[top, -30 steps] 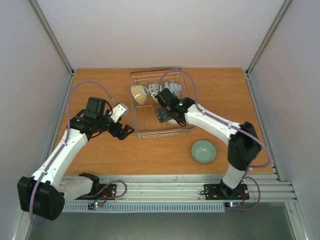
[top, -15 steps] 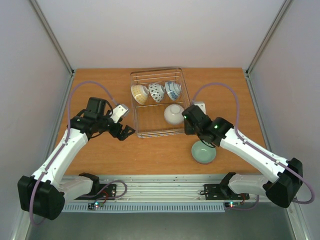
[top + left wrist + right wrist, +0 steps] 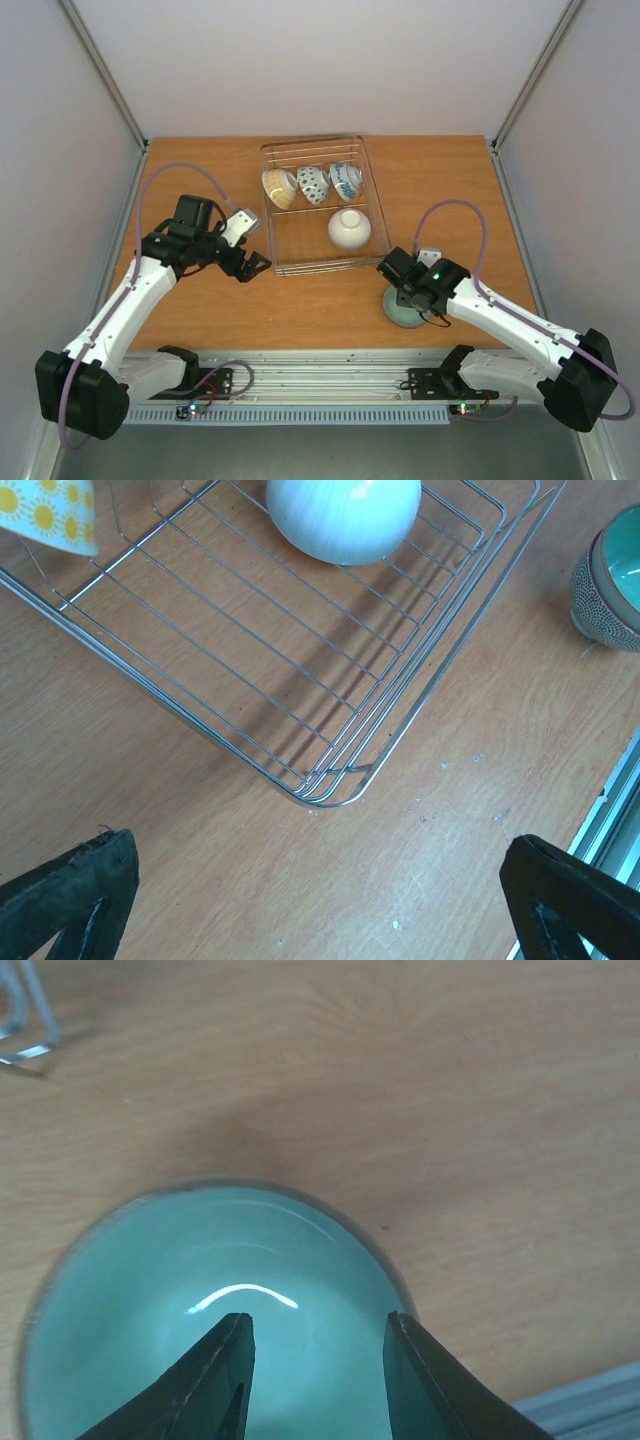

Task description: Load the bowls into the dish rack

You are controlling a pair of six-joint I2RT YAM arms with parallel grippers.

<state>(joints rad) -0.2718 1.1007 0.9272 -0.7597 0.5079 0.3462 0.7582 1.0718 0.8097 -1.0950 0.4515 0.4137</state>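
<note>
The dish rack (image 3: 272,258) stands at the back middle of the table. It holds a cream bowl (image 3: 279,187), a dotted bowl (image 3: 313,184), a blue-and-white bowl (image 3: 346,181) and a white bowl (image 3: 349,228). A pale green bowl (image 3: 402,316) sits upright on the table, right of the rack's near corner. My right gripper (image 3: 406,292) hangs just over it. In the right wrist view its jaws (image 3: 320,1360) stand partly apart above the green bowl (image 3: 180,1290), one finger over the inside and one at the rim. My left gripper (image 3: 255,263) is open beside the rack's near left corner (image 3: 330,795).
The left wrist view shows the white bowl (image 3: 345,515), a yellow-flowered bowl (image 3: 45,515) and the green bowl (image 3: 610,590) on the wood. A metal rail (image 3: 330,375) runs along the table's near edge. White walls close in the left, right and back sides.
My right arm left the white bowl in the rack, swung right and toward me over the green bowl, and its jaws narrowed. The left arm has not moved.
</note>
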